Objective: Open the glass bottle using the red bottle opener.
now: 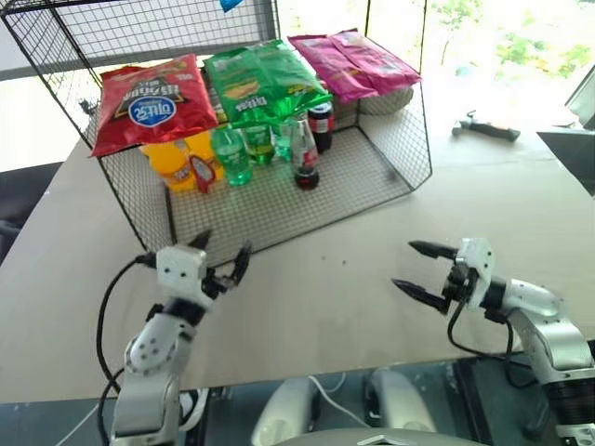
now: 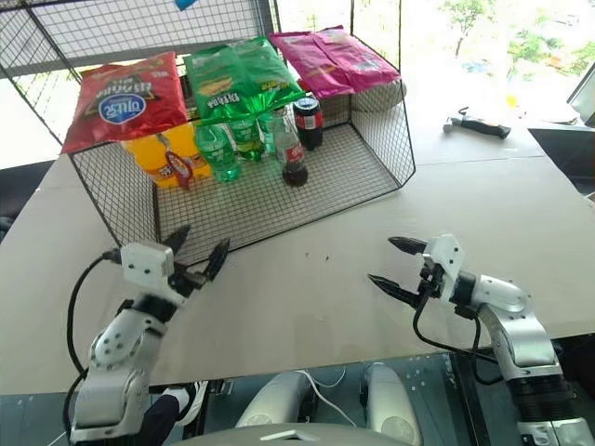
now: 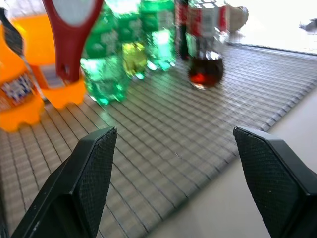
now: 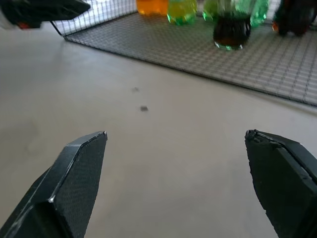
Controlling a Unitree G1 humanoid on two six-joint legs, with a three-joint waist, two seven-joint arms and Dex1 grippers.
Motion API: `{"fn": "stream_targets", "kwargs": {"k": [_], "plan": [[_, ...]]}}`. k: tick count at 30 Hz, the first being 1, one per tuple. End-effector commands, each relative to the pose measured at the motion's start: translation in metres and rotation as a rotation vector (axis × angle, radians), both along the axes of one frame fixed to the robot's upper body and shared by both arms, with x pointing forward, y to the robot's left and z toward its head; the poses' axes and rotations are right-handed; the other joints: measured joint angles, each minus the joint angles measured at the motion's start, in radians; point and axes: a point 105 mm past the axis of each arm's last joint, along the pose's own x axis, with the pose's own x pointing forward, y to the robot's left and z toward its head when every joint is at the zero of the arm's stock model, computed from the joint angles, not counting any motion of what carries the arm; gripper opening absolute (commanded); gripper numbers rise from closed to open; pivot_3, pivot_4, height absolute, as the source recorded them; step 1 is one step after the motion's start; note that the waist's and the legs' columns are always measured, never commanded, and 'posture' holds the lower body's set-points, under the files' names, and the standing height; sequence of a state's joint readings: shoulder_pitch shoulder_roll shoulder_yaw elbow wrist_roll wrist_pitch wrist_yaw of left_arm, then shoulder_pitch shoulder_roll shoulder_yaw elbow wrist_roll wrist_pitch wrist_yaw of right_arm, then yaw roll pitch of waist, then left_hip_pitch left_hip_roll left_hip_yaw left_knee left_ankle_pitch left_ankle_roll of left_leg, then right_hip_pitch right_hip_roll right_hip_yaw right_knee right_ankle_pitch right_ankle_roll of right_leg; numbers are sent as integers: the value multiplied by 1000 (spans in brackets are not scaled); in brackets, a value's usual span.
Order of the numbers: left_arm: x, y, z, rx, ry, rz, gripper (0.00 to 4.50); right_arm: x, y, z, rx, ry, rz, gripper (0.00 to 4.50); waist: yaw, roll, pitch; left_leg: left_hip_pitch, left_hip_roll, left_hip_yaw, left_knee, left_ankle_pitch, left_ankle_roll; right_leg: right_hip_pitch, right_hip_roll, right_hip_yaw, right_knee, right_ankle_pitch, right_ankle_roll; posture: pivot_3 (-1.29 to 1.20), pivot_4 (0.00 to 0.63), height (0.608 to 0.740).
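- The glass bottle point(image 1: 304, 154) is standing straight up on the wire floor of the wire basket point(image 1: 390, 177), with its thin neck pointing up and dark drink sitting at the bottom.
- It is standing near the front of the row of drinks, just in front of a squat dark bottle point(image 1: 321, 125) with a black cap.
- The red bottle opener point(image 1: 201, 172) is leaning against the orange bottles point(image 1: 173, 162), with its long handle pointing down and its round head up.
- In the left wrist view the opener point(image 3: 71, 34) is looking big and close, but its top is getting cut off by the edge.
- That view is also cutting off the top of the glass bottle point(image 3: 206, 47), so its cap is not showing there.
- Green bottles point(image 1: 244, 147) are standing between the orange bottles and the glass bottle.
- Chip bags are lying on top of the basket: a red bag point(image 1: 152, 100), a green bag point(image 1: 261, 81) and a pink bag point(image 1: 353, 60). They are hiding the tops of the back bottles.
- The left gripper point(image 1: 223, 256) is hovering over the table point(image 1: 325, 279), just in front of the basket, with its fingers partly open and holding nothing.
- The right gripper point(image 1: 420, 269) is hovering over the bare table, well apart from the basket, with its fingers wide apart and empty too.
- A hammer point(image 1: 485, 127) is lying far off on the table, past the basket.
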State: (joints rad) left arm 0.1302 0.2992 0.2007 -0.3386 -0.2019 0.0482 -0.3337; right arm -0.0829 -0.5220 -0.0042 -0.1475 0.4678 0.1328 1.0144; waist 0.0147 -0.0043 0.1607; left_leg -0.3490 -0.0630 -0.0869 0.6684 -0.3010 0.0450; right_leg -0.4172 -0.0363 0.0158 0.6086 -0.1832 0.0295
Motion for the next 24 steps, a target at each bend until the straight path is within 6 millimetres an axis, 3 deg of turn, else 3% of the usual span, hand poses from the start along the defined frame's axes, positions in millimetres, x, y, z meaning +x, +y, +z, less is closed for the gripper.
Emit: {"fn": "stream_targets", "kwargs": {"k": [1,6,16,24], "plan": [[14,13,27,24,-121,102,3887,-9,28,42,125,-83,101,4472,0,0,0,0,0,0,0,0,0,0,0,0,0,0,0,0,150,735],[32,21,46,34,-196,162,3887,-15,44,62,166,-107,127,4472,2,0,0,-1,-1,-2,0,0,-1,0,-1,-1,0,0,0,0,150,735],[61,10,59,29,-230,91,3887,-13,46,65,157,-120,103,4472,2,-1,-1,-14,-3,-2,1,1,-2,-14,-2,-2,2,1,0,0,150,735],[68,11,69,23,-259,79,255,-13,44,61,145,-118,86,4500,-1,-2,-1,-14,-3,-2,1,1,-2,-15,-1,-1,2,1,-1,0,150,735]]}}
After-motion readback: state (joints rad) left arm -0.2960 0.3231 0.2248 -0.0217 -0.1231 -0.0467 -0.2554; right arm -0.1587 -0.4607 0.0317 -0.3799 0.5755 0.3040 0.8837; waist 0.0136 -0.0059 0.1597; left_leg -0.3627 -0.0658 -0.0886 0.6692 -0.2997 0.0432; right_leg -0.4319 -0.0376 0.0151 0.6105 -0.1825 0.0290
